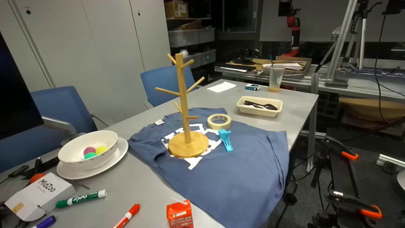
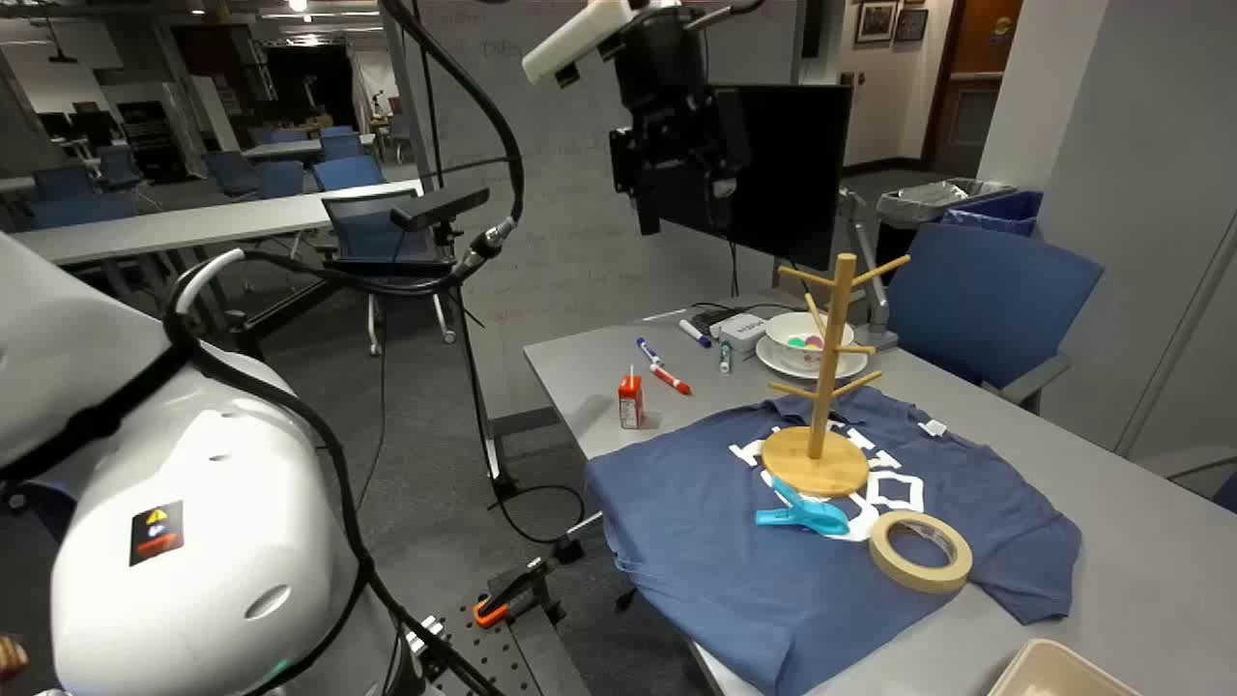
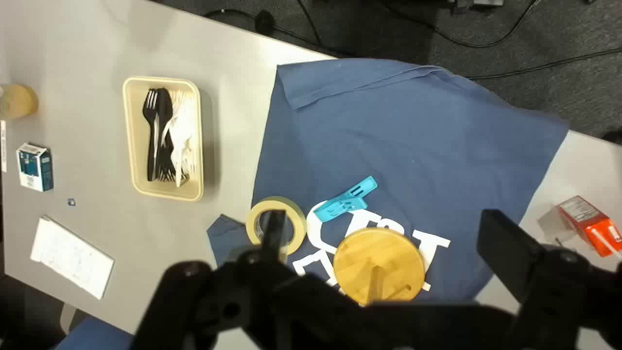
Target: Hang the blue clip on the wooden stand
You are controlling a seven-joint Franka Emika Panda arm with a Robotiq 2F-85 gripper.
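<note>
The cyan-blue clip [image 1: 225, 140] [image 2: 804, 512] [image 3: 344, 200] lies on the dark blue shirt, beside the round base of the stand. The wooden stand [image 1: 183, 101] [image 2: 829, 367] stands upright on the shirt with bare angled pegs. In the wrist view its base [image 3: 379, 257] shows, and its upper part is hidden by the gripper. My gripper [image 2: 684, 208] is high above the table, above and to one side of the stand. In the wrist view the gripper [image 3: 384, 216] is open, its fingers wide apart with nothing between them. The gripper is out of view in an exterior view.
A tape roll [image 1: 219, 121] [image 3: 276, 226] lies near the clip. The shirt [image 1: 234, 177] hangs over the table edge. A cutlery tray [image 3: 163, 189], a red drink carton [image 2: 630, 402], markers [image 2: 670, 379], a bowl on a plate [image 1: 88, 148] and a monitor [image 2: 783, 174] stand around.
</note>
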